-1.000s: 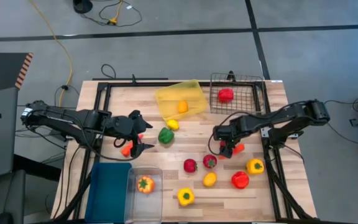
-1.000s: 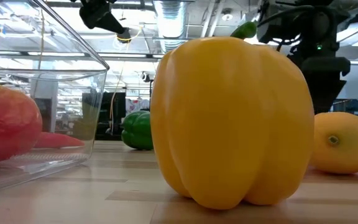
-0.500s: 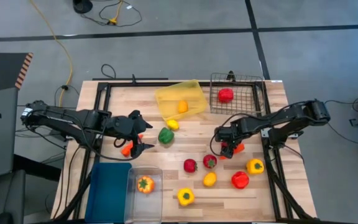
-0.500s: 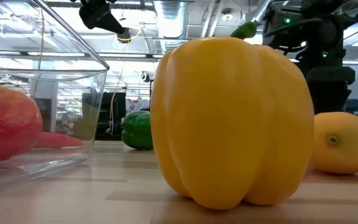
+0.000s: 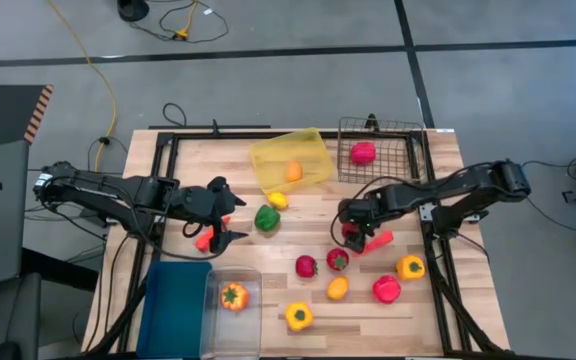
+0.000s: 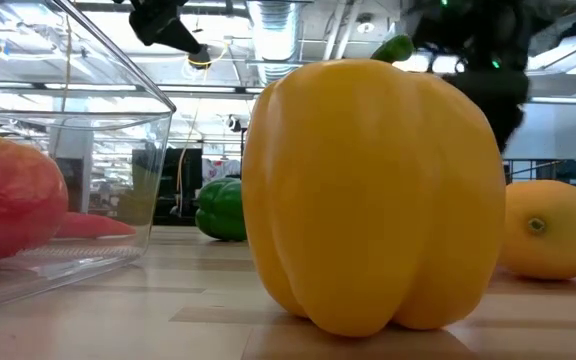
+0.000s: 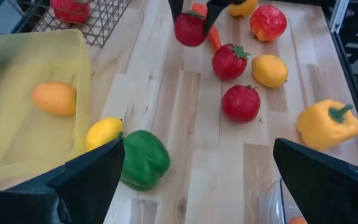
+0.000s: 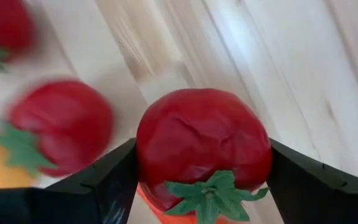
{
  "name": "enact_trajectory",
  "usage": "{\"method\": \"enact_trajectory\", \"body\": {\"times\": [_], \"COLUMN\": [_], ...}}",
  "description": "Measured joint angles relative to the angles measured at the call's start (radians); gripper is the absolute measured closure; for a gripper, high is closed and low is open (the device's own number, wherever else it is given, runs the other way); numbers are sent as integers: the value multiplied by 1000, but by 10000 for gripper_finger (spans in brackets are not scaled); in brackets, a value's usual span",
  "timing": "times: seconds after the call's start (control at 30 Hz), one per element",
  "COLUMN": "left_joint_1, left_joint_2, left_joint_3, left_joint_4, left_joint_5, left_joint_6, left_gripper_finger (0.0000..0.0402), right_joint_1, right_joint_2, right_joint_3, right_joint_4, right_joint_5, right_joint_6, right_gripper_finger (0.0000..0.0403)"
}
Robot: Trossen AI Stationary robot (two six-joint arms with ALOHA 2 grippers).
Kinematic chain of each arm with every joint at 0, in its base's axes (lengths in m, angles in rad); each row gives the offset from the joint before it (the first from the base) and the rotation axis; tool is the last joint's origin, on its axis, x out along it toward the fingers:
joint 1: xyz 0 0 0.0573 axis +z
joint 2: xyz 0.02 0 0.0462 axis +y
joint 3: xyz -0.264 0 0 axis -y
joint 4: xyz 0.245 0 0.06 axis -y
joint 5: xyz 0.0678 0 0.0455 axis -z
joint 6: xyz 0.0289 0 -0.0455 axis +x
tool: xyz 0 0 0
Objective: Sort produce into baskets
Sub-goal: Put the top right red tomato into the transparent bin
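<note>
My right gripper [image 5: 353,232] is shut on a red tomato [image 8: 204,146], just left of an orange carrot [image 5: 378,240] right of the table's middle; it also shows in the left wrist view [image 7: 190,28]. My left gripper [image 5: 230,222] is open and empty at the left, beside another carrot [image 5: 204,240]. The yellow tray [image 5: 308,150] holds an orange lemon [image 5: 294,171]. The black mesh basket [image 5: 398,135] holds a red pepper [image 5: 363,152]. The blue bin [image 5: 173,305] and the clear bin [image 5: 248,320], holding an orange pepper [image 5: 233,296], stand at the near left. My right gripper pinches the tomato by two opposite sides [image 8: 151,149] between its two fingers [image 8: 104,180]. The fingers come from above, pointing down. The tomato is lifted clear of the table, its green stem end [image 8: 210,190] turned toward the wrist.
Loose on the table lie a green pepper [image 5: 266,217], a yellow lemon [image 5: 278,200], two tomatoes [image 5: 306,266] [image 5: 338,260], a lemon [image 5: 337,288], a red pepper [image 5: 386,289] and two yellow peppers [image 5: 410,267] [image 5: 298,316]; the nearer fills the low view [image 6: 368,200].
My right gripper has gone a little toward the table's left edge with the tomato. The carrot has stayed on the table.
</note>
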Motion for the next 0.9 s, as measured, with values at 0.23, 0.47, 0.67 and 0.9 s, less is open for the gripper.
{"method": "enact_trajectory", "body": {"times": [0.23, 0.47, 0.67, 0.9], "left_joint_1": [20, 105, 191, 277], "left_joint_2": [0, 0, 0, 0], "left_joint_3": [0, 0, 0, 0], "left_joint_4": [0, 0, 18, 69], "left_joint_5": [1, 0, 47, 55], "left_joint_6": [103, 175, 239, 303], "left_gripper_finger": [3, 3, 3, 3], "right_joint_1": [5, 43, 78, 119], "right_joint_2": [0, 0, 0, 1], "right_joint_3": [104, 119, 119, 119], "right_joint_4": [144, 481, 754, 950], "right_joint_5": [0, -1, -1, 1], "right_joint_6": [-4, -78, -164, -263], "right_gripper_finger": [72, 73, 73, 73]}}
